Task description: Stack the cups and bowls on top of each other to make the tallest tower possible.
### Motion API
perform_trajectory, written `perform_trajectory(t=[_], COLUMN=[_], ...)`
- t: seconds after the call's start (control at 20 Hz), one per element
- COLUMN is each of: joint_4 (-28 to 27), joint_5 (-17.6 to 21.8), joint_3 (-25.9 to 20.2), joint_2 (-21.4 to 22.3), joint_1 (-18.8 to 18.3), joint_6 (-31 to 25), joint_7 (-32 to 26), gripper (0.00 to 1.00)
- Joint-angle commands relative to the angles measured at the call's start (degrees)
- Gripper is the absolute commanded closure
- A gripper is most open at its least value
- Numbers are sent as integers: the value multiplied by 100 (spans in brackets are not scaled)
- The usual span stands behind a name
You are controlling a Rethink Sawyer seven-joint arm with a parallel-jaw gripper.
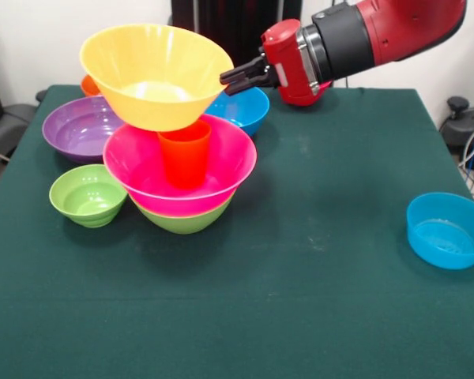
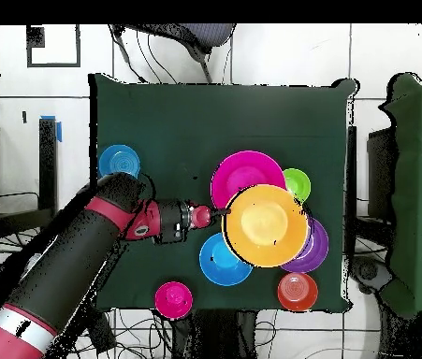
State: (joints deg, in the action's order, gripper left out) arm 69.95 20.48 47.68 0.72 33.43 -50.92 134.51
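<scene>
The gripper [image 1: 231, 76] pinches the rim of the large yellow-orange bowl [image 1: 154, 73], holding it tilted with the orange cup [image 1: 185, 151] hanging under it, probably to stack both. Nearest on the desk [image 1: 300, 300], a blue bowl [image 1: 449, 229] lies well apart. The tower [image 1: 182, 178], pink bowl [image 1: 221, 170] nested in green bowl [image 1: 182, 221], stands below the cup. Farther back wait purple [image 1: 75, 126] and blue [image 1: 249, 106] bowls.

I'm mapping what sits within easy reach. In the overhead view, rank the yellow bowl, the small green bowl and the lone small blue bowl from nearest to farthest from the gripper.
1. Yellow bowl: its rim touches the gripper.
2. Small green bowl: beyond the pink bowl, partly hidden.
3. Small blue bowl: alone, back past the arm's wrist.
</scene>
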Motion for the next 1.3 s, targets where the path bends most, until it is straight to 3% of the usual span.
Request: perform_trajectory(t=[0.05, 0.65, 1.3], joint_4=[-379, -362, -214], joint_5=[-405, -480, -356], joint_3=[-481, -369, -282], joint_2=[-305, -287, 179], joint_1=[74, 134, 147], joint_6=[-252, -319, -540], joint_7=[1291, 1114, 497], gripper=[100, 100, 100])
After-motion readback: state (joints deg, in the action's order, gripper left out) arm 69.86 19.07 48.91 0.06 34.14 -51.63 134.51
